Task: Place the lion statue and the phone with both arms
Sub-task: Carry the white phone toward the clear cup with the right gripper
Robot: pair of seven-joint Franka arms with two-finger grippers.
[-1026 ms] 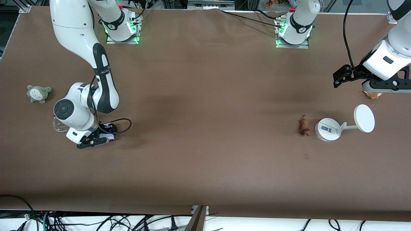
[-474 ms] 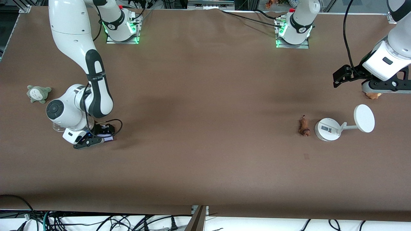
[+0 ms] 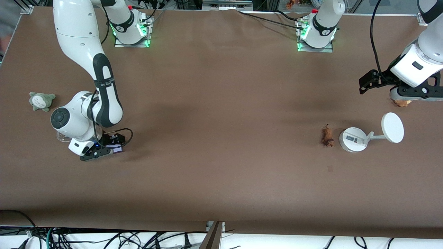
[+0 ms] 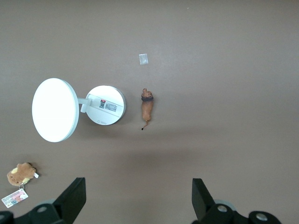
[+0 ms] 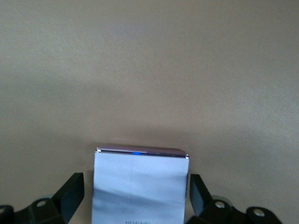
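The phone (image 3: 117, 148), a pale lavender slab, lies flat on the brown table toward the right arm's end. My right gripper (image 3: 98, 153) is down at the table and open. In the right wrist view the phone (image 5: 138, 186) lies between my fingers (image 5: 71, 191), with a small gap on each side. The lion statue (image 3: 327, 136), small and reddish-brown, lies on the table toward the left arm's end, beside the white stand. My left gripper (image 3: 415, 92) waits high over that end, open and empty. In the left wrist view (image 4: 138, 189) the lion statue (image 4: 147, 105) lies well apart from it.
A white stand (image 3: 352, 139) with a round disc (image 3: 392, 127) is beside the lion. A tan plush (image 3: 401, 102) lies by the left gripper. A grey-green plush (image 3: 41, 101) and a clear glass (image 3: 62, 137) are near the right arm. A small tape mark (image 3: 330, 168) is nearer the camera.
My right arm and gripper have shifted a little toward the right arm's end of the table, staying low over the phone. The left arm has not moved.
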